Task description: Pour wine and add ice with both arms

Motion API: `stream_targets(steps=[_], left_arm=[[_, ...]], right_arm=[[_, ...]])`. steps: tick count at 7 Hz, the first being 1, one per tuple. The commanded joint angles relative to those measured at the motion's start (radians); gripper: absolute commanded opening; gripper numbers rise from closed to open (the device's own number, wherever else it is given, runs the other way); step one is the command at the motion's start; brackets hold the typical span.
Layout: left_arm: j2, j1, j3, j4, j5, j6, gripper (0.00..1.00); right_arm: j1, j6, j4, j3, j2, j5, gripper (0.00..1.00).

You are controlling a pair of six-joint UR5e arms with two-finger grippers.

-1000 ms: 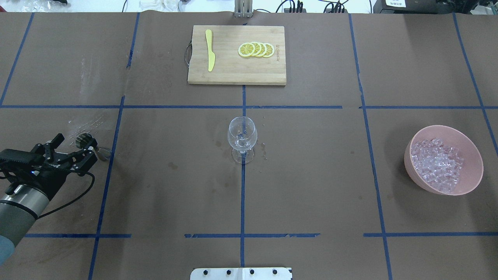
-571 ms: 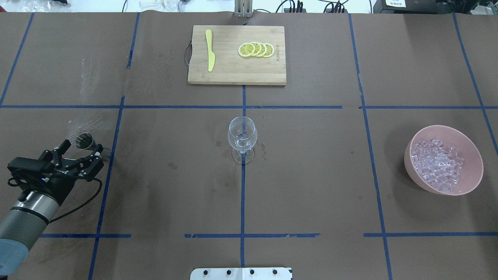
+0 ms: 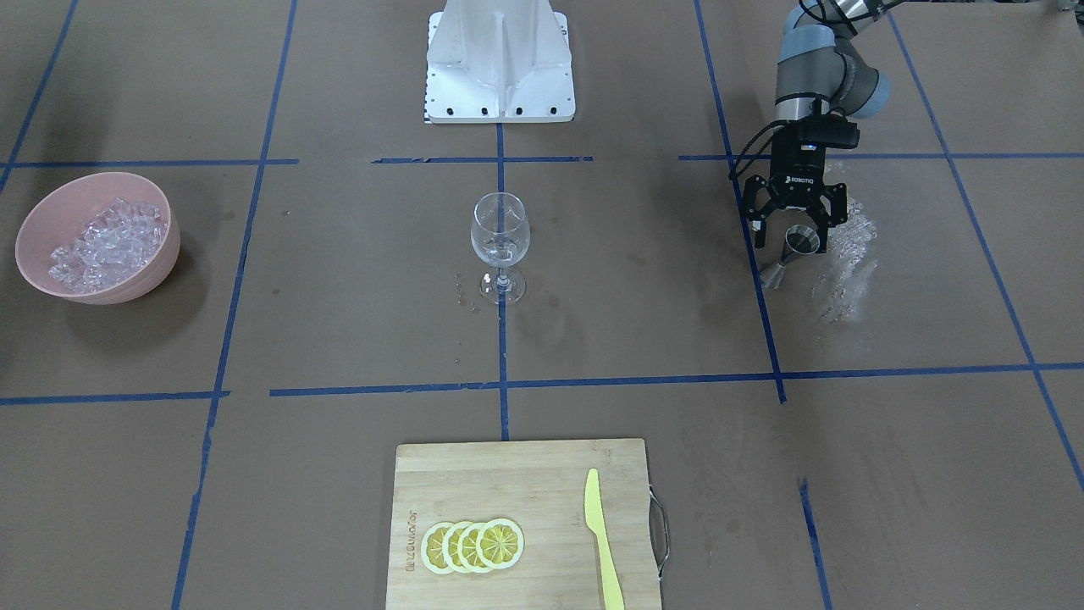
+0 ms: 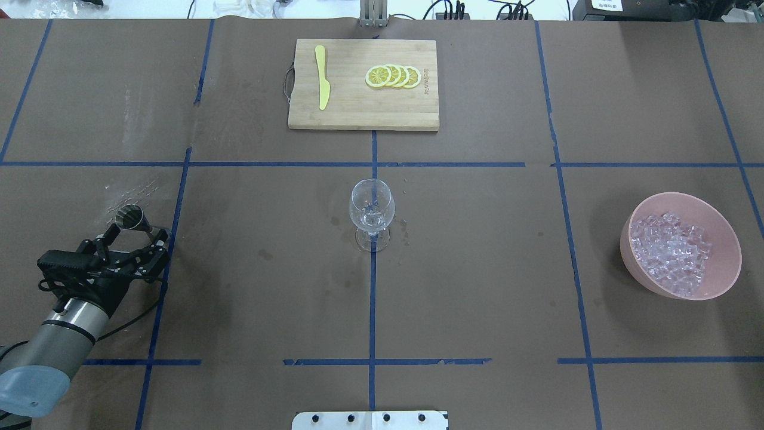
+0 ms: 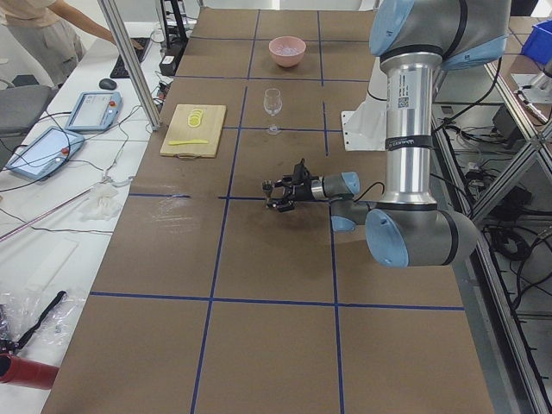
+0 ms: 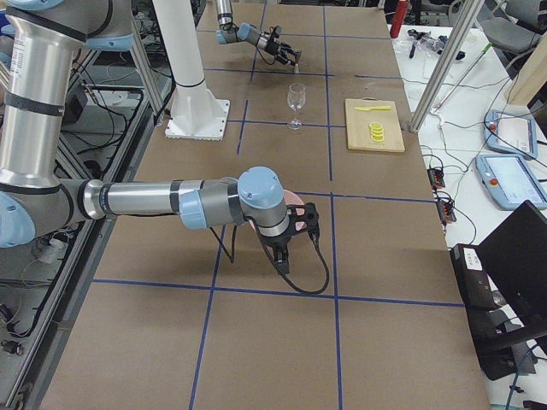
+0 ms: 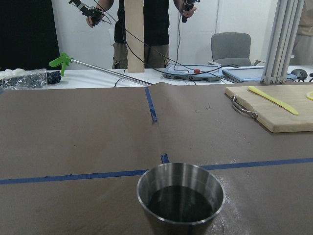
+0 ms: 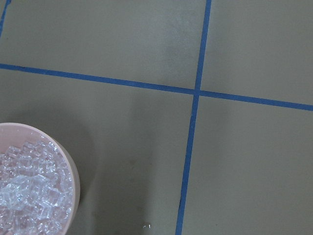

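Steel jigger (image 4: 131, 217) stands free; left tool (image 4: 138, 233), jaws apart, is moving in on it; right tool (image 6: 291, 239): open.

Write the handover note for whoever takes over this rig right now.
Left gripper: open. The jigger stands upright on the table just ahead of it, not gripped.
Right gripper: by the pink bowl. It shows only in the side view, open.
Wine glass: upright at table centre with a little clear content; droplets by its foot.
Ice: heaped in the bowl.
Still to do: the pour.
Left: ice into the glass; whether any is already in is unclear.
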Motion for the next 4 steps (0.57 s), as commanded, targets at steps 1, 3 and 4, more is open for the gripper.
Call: stream_targets(steps=[1,3,4], left_arm=[[-0.013,0.001,0.026,-0.001,0.0,-0.002,0.98],[-0.015,0.001,0.025,-0.001,0.0,-0.002,0.84],[-0.016,-0.001,0.021,-0.002,0.0,-0.002,0.75]], right_arm=[[0.0,-0.001,0.0,0.001,0.0,0.0,1.0],[0.0,-0.001,0.0,0.001,0.0,0.0,1.0],[0.0,-0.001,0.0,0.001,0.0,0.0,1.0]])
